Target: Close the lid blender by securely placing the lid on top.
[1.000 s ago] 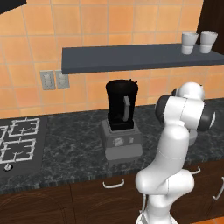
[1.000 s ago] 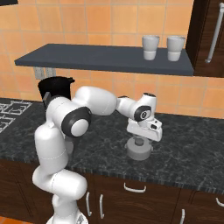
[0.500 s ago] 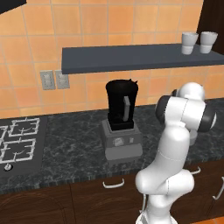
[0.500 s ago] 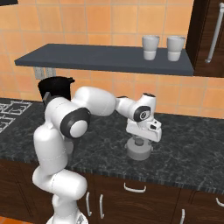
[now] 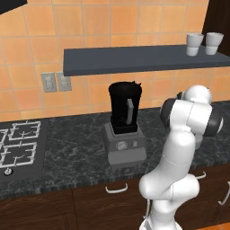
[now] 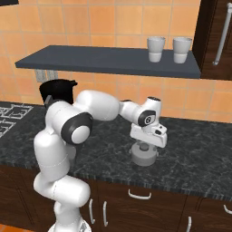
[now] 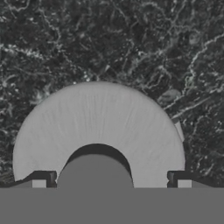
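Observation:
The blender [image 5: 124,108] stands mid-counter, a black jar on a boxy grey base [image 5: 124,144] with a dial; its jar top is uncovered. In the right base view the jar [image 6: 56,90] peeks out behind my arm. The lid [image 6: 144,157], a round light-grey disc, lies flat on the dark counter to the blender's right. My gripper [image 6: 144,147] hangs straight down over it, open. In the hand view the lid [image 7: 98,124] sits close below, its raised knob [image 7: 94,175] between my spread fingertips [image 7: 43,183]. Nothing is gripped.
A dark wall shelf [image 6: 108,61] runs above the counter with two white cups [image 6: 155,49] at its right end. A gas hob [image 5: 18,146] lies at the counter's left. Wall sockets [image 5: 56,81] sit behind. A dark tall cabinet [image 6: 219,36] stands at right.

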